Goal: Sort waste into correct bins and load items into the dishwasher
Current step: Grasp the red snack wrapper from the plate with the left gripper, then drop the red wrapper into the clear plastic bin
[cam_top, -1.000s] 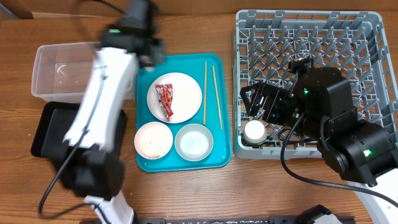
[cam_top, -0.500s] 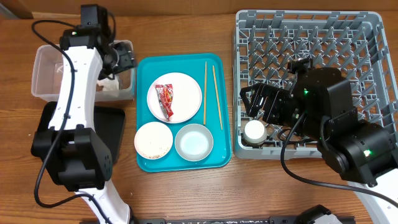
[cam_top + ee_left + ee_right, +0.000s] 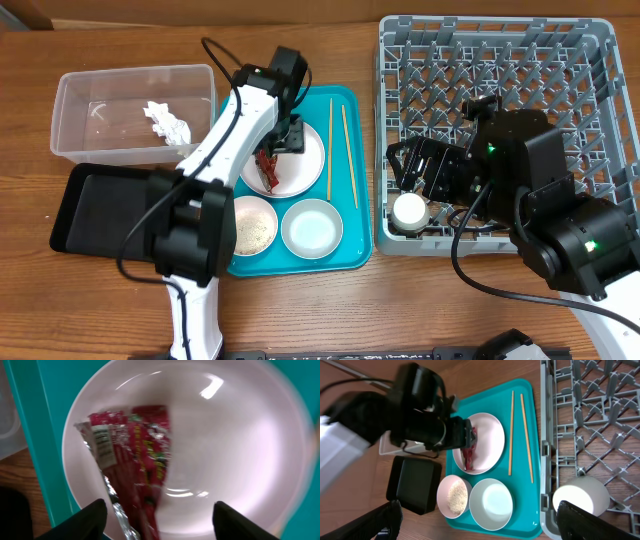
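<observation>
My left gripper [image 3: 285, 135] [image 3: 162, 522] hangs open just above the white plate [image 3: 308, 160] [image 3: 230, 445], its fingers either side of the red wrapper [image 3: 266, 166] [image 3: 137, 460] lying there. The crumpled tissue [image 3: 166, 120] lies in the clear tub [image 3: 80, 140], beside the black tray [image 3: 100, 205]. A small bowl of rice [image 3: 252, 225] [image 3: 456, 496], a grey-rimmed bowl [image 3: 311, 227] [image 3: 492, 503] and two chopsticks [image 3: 331, 150] [image 3: 511, 430] sit on the teal tray. My right gripper [image 3: 415, 170] [image 3: 485, 520] is open over the dish rack [image 3: 500, 60], above the white cup [image 3: 408, 210] [image 3: 580, 497].
The teal tray [image 3: 350, 250] lies between the bins on the left and the rack on the right. The left arm stretches from the table's front edge across the tray's left side. Bare wooden table shows along the front.
The left gripper opened over the clear tub and left the tissue inside, then swung right to hover over the plate and wrapper. The right arm has not moved.
</observation>
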